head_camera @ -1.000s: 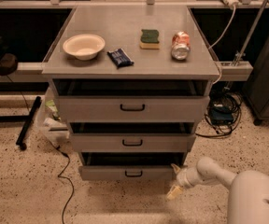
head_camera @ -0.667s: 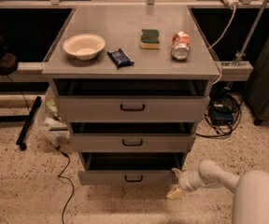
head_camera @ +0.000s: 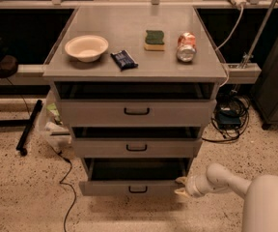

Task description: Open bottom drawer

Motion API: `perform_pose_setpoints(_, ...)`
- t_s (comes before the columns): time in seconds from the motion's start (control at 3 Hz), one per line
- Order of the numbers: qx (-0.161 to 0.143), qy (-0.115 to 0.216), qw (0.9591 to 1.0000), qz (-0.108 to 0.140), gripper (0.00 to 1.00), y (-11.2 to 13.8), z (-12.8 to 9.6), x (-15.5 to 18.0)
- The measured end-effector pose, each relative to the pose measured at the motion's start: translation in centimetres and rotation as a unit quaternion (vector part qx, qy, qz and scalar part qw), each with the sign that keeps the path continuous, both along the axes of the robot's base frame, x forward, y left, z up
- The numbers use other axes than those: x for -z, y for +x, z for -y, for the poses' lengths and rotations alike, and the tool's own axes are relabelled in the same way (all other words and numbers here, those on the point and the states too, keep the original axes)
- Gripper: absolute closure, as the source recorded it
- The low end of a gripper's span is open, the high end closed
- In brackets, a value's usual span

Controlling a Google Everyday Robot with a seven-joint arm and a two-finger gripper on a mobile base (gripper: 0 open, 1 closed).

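The gripper [head_camera: 181, 186], fingers spread, sits beside the bottom drawer [head_camera: 124, 189] on its right; a straight, level outward pull should avoid jamming.

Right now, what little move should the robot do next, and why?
Probably pull the bottom drawer a little further out toward the camera: the gripper is at the right end of its front panel, and the drawer is only partly open.
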State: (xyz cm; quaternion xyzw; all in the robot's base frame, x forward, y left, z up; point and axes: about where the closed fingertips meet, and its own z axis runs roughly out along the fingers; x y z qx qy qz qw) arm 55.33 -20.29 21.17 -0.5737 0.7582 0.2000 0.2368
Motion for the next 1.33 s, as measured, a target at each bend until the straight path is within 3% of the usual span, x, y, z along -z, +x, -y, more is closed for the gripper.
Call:
perform_pose_setpoints(0.33, 0.000, 0.000, 1.0000, 0.000, 1.00, 0.0, 0.1, -0.4)
perform_pose_setpoints(0.67, -0.004, -0.007, 0.9998, 0.016, 1.00, -1.6, -0.2, -1.3)
perform_pose_setpoints(1.0, -0.006, -0.030, 0.9960, 0.084, 1.00, -2.9, 0.0, -4.9)
perform_pose_setpoints(1.33, -0.021, -0.038, 0.9923, 0.116, 1.00, -5.3, -1.6, -6.5)
